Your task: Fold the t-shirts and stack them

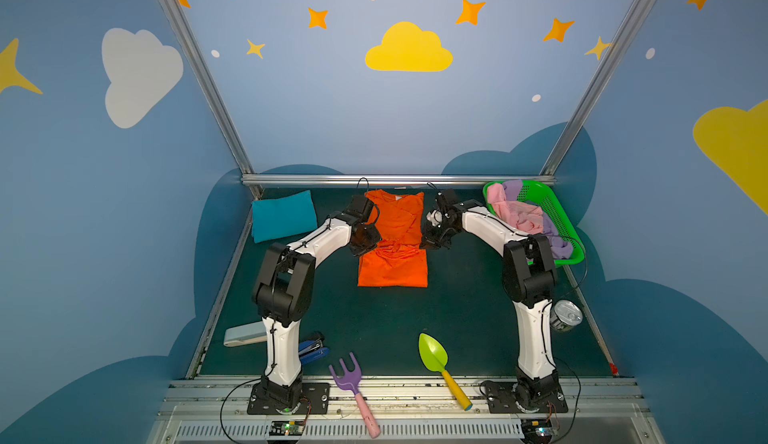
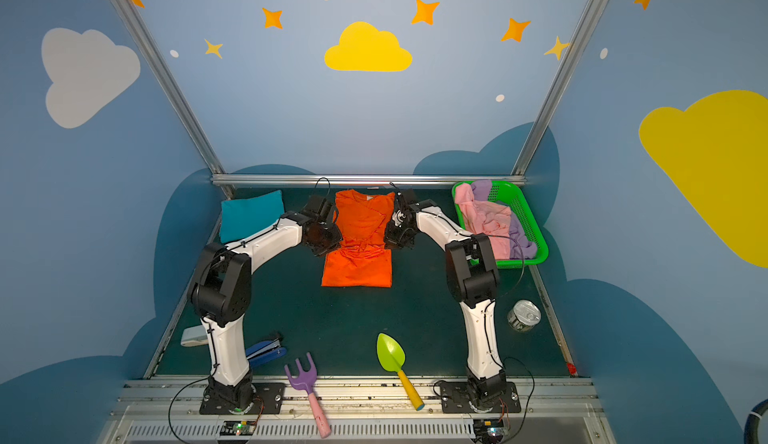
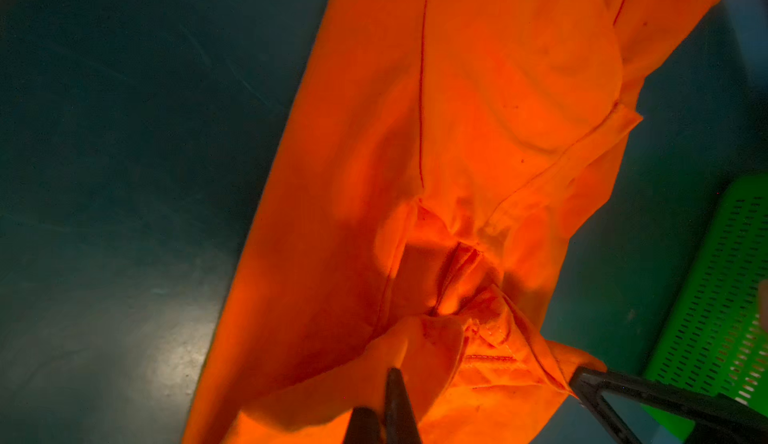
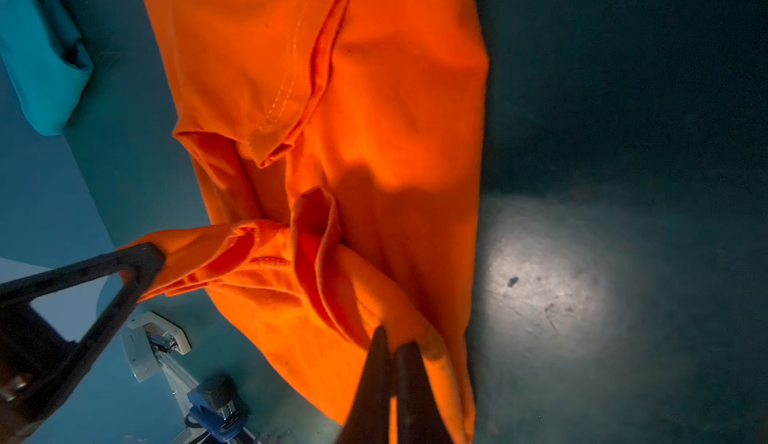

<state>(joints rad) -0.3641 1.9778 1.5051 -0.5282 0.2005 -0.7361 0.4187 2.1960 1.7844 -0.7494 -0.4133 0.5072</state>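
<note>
- In the middle of the dark green counter [image 1: 395, 330], toward the far rail: bright orange short-sleeved cloth t-shirt [image 1: 392, 251], laid lengthwise, with the collar and white neck label [image 1: 398, 198] at the far end and the hem at the near end.
- Sides folded in over the body, leaving a narrow strip; near half flat, bunched into ridges across the waist between the two arms.
- Left tool [image 3: 385, 381]: jaws closed tight on a pinch of orange cloth at the shirt's left edge, right at the bunched band; in the right wrist view, seen gripping a stretched fold.
- Right tool [image 4: 395, 340]: jaws closed tight on a pinch of orange cloth at the shirt's right edge, level with the left tool.
- Cloth gathered into raised folds at each pinch; both ends of the shirt resting on the counter.
- Far left corner: folded teal blue t-shirt [image 1: 284, 215], a neat rectangle, apart from the orange one.
- Far right corner: bright green perforated plastic basket [image 1: 540, 199], holding a crumpled pale pink t-shirt [image 1: 519, 213] on top of a lilac t-shirt [image 1: 557, 242].
- Beside the right arm, near the counter's right edge: silver tin can [image 1: 566, 315], standing upright.
- Along the near edge: lime green toy scoop with yellow handle [image 1: 434, 354] and purple toy rake with pink handle [image 1: 347, 373], both handles lapping onto the metal rail.
- By the left arm's base: blue stapler [image 1: 311, 350] and pale stapler-like device [image 1: 245, 335].
</note>
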